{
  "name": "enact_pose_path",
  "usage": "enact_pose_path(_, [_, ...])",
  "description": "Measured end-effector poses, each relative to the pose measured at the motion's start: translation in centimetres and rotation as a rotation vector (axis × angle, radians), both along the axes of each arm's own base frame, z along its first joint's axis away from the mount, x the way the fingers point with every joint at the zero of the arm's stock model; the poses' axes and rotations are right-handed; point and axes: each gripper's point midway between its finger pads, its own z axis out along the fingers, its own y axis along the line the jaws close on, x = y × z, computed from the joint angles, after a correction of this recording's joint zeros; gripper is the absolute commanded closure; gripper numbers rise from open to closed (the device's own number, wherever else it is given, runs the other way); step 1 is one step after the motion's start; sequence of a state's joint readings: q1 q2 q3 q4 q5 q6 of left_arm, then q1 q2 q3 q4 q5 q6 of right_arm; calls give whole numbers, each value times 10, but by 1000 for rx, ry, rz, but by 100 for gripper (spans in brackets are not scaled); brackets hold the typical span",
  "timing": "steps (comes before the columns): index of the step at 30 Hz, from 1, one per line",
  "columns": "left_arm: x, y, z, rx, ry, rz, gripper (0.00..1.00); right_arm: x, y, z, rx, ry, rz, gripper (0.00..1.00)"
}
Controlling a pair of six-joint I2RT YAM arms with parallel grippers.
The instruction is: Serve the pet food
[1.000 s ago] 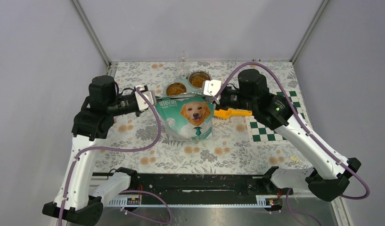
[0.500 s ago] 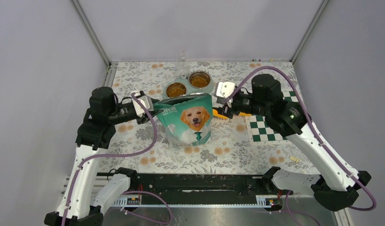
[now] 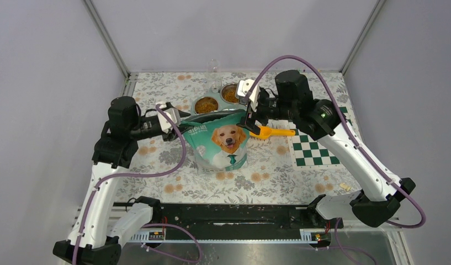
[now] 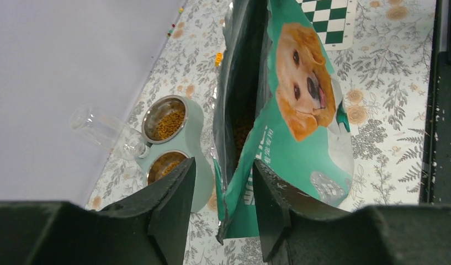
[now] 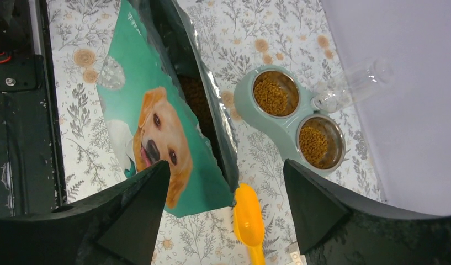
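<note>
Straddling the edge of the dog-food bag (image 4: 300, 154), left end effector (image 4: 223, 164) gapes; right end effector (image 5: 226, 165) gapes wider (pet food (image 5: 271, 94) fills the bowls (image 5: 242, 107))

A robot lab booth is being shown here. Plain grey walls (image 3: 52, 66) are seen closing in three sides, joined by bare metal posts (image 3: 106, 38). Two white-and-black machines, the left arm (image 3: 96, 193) and the right arm (image 3: 361, 160), are bolted to a black rail (image 3: 228, 212) at the near edge, and purple cables (image 3: 151, 175) are looped along them. The surface (image 3: 157, 190) is covered by a flowered cloth (image 3: 278, 176), with a checkered mat (image 3: 314, 154) laid at the right. Props are set out as on a stage: a dog-picture bag (image 3: 223, 141), an orange scoop (image 3: 272, 132), a clear bottle (image 3: 213, 69), and a double bowl (image 5: 284, 130) in which pet food (image 5: 271, 94) is held.
</note>
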State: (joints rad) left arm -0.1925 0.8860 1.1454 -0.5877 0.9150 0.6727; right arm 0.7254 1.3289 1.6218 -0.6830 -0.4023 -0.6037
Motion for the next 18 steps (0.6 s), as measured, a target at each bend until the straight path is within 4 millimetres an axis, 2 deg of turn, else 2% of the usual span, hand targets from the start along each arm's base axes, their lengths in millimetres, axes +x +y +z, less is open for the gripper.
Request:
enact_pose_path(3, [0,0,-3,11,9,-7,65,-1,2,7,18,-14,12,22])
enact_pose_path(7, [-1,-1,-6,18,24,-21,78,-7,8,7,13,-10,78,28])
enact_pose_path(12, [-6,-2,-6,17,33,-36,78,-8,18,5,-21,-2,159,36])
enact_pose_path(15, [-7,-2,-6,23,34,-39,77,-9,19,-1,-62,15,197,49])
enact_pose_path(18, [-9,-1,-7,34,34,-43,79,-11,18,-7,-101,36,225,70])
